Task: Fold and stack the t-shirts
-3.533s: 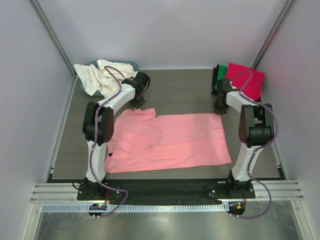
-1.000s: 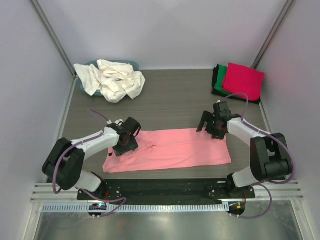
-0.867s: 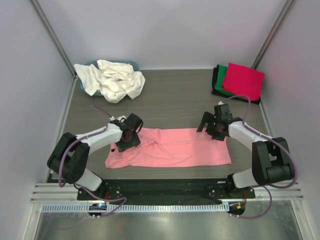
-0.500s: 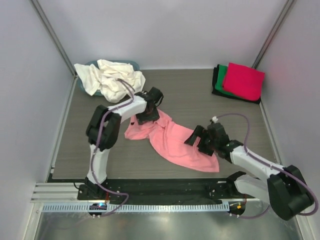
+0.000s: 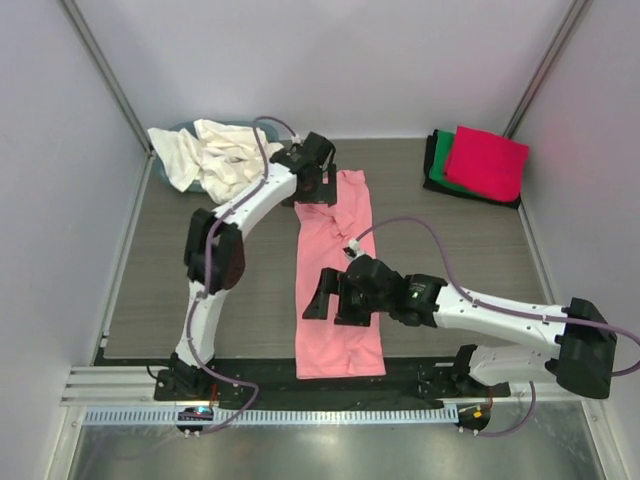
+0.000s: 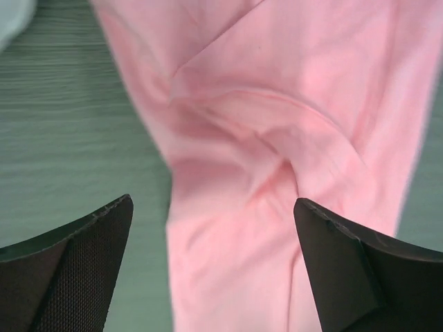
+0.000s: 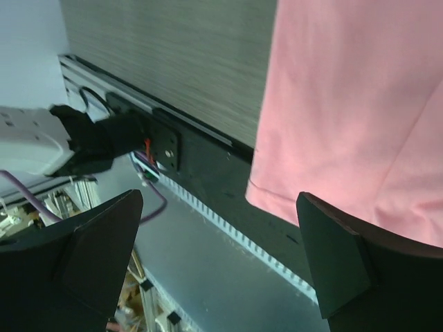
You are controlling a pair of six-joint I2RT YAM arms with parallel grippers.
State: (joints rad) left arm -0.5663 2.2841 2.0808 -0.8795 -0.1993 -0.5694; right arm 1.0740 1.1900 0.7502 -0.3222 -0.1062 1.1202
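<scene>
Down the middle of the table (image 5: 420, 230), far edge to near edge, the salmon pink t-shirt (image 5: 325, 240) lies in a long strip. My left end effector (image 6: 213, 202) and right end effector (image 7: 220, 196) hover spread, empty. It looks like limp, light cotton; I'd pinch the near corners.

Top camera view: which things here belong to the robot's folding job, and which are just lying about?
Job: long salmon-pink cotton t-shirt; crumpled cream-white shirts; folded stack of magenta-red, green and black shirts.
Lying about: teal-blue tub under the cream pile.
</scene>
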